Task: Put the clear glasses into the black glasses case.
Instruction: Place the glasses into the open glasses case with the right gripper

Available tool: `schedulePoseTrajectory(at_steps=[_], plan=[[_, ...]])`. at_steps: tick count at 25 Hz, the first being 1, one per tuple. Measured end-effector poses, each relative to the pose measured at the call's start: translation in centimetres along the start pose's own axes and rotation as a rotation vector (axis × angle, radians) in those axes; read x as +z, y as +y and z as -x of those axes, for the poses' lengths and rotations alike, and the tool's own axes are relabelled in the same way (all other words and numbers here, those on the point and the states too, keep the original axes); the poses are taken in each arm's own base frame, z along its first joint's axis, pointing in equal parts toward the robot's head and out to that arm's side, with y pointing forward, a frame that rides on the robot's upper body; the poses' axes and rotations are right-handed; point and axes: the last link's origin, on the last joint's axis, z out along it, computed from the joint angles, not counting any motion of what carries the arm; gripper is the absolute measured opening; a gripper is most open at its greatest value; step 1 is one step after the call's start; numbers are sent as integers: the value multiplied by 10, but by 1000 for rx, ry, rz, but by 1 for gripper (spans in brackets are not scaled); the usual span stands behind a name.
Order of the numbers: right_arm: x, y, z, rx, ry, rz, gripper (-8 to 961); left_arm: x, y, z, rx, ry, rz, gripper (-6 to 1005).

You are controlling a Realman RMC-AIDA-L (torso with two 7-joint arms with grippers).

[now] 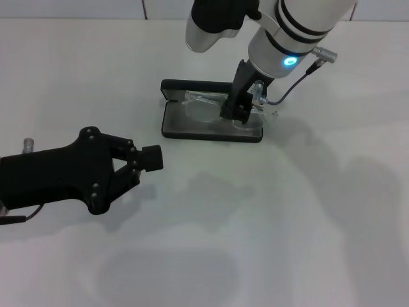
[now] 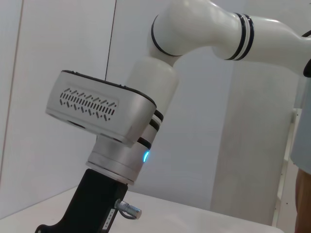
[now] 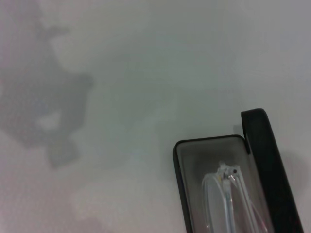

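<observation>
The black glasses case [image 1: 204, 135] lies open at the table's far middle, its lid standing up at the back. The clear glasses [image 1: 203, 109] are held in my right gripper just over the grey lining. My right gripper [image 1: 236, 116] reaches down over the right part of the case, right on the glasses; its fingers hide the contact. The right wrist view shows one end of the case [image 3: 181, 184] with the folded glasses [image 3: 226, 194] held over it. My left gripper [image 1: 151, 158] rests parked at the near left, shut and holding nothing.
The case's raised lid [image 1: 192, 85] stands just behind the glasses. The right arm's wrist and cable [image 1: 291, 89] hang above the case's right end. The left wrist view shows only the right arm [image 2: 121, 141] against a wall.
</observation>
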Motion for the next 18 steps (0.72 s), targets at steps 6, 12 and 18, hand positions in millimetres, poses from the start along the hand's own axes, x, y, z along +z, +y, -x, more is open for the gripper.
schedulePoseTrajectory(at_steps=[6, 12, 18], plan=[[1, 0, -1, 4, 3, 2, 65, 0, 0, 0, 0, 0, 0, 98], [1, 0, -2, 6, 2, 2, 65, 0, 0, 0, 0, 0, 0, 101], [2, -2, -2, 10, -13, -13, 66, 0, 0, 0, 2, 0, 0, 104]])
